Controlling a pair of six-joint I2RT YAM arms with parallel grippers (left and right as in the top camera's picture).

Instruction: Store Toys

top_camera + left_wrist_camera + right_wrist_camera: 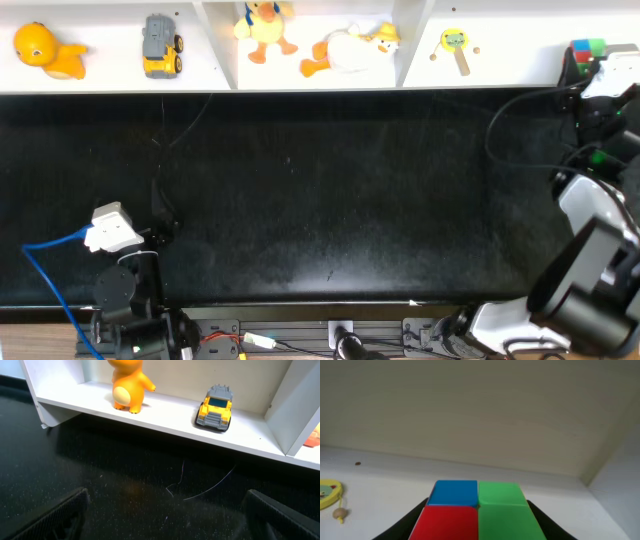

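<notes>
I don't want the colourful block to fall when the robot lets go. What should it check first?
1. Colourful block gripped between the right fingers: ok.
2. Block inside the shelf compartment, with the back wall right behind it: ok.
3. Block's bottom resting on the shelf floor: cannot tell, its underside is hidden.
4. Yellow toy apart from the block, not touching it: ok.
5. Left fingers open and holding nothing, over the black table, out of the way: ok.
</notes>
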